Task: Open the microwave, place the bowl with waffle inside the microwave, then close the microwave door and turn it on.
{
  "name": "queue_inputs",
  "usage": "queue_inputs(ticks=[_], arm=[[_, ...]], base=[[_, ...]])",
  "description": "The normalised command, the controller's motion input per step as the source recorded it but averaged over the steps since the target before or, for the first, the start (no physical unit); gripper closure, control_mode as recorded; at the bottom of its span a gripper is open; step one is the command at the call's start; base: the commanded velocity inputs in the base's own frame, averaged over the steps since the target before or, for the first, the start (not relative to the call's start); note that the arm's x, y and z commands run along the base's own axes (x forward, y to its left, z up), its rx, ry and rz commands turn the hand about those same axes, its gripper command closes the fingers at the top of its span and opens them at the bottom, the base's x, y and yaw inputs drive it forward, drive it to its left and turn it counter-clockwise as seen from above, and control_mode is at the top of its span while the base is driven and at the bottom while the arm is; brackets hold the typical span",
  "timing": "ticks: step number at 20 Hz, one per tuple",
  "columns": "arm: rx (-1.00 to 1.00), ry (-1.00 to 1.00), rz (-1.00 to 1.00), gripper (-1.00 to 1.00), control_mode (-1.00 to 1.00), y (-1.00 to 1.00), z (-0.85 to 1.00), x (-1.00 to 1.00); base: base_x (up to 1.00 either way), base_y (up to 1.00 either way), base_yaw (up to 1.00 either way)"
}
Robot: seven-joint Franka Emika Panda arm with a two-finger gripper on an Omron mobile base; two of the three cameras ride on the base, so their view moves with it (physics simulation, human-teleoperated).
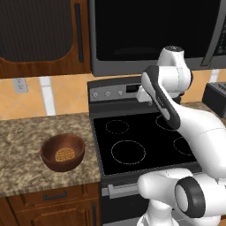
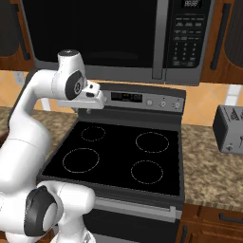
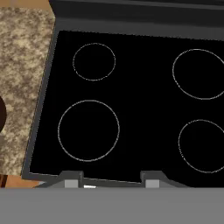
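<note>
Microwave (image 2: 114,38) sat high on the far wall, straight above the stove (image 2: 118,154). Its door (image 2: 95,33) was shut, so step one wasn't started by my read.

Key relation: the door's bar handle (image 2: 160,40) ran vertically, long axis up-down, at the right side of the door next to the keypad (image 2: 189,35). My gripper (image 3: 113,180) was high over the near edge of the stove, pointing down at the burner rings. So the handle lay up, far and right of the fingers. I judged I'd need to lift, swing the hand to face the wall, and come at the bar with the fingers straddling it sideways.

Fingers: in the hand view the two tips stood apart with nothing between them, part open, holding nothing.

Bowl (image 1: 62,152) was on the left counter (image 1: 26,150), just beside the stove's left edge, upright, well apart from the hand. A dark sliver of it showed at the left edge of the hand view. Waffle (image 1: 64,154) lay flat inside it.

Toaster (image 2: 228,129) on the right counter, out of the way.
</note>
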Motion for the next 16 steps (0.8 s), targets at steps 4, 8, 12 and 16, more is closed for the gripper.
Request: queue_inputs(ticks=[4, 8, 12, 16], arm=[[0.01, -0.08, 0.00, -1.00, -1.00, -0.09, 0.04, -0.13], [0.00, -0.14, -0.01, -1.00, -1.00, -0.46, 0.47, -0.34], [0.00, -0.25, 0.00, -1.00, -1.00, -0.33, 0.81, -0.09], [-0.01, -0.32, 0.00, -1.00, -1.00, -0.10, 0.96, -0.12]], base=[[0.00, 0.00, 0.00], [0.00, 0.00, 0.00], [0.00, 0.00, 0.00], [0.00, 0.00, 0.00]])
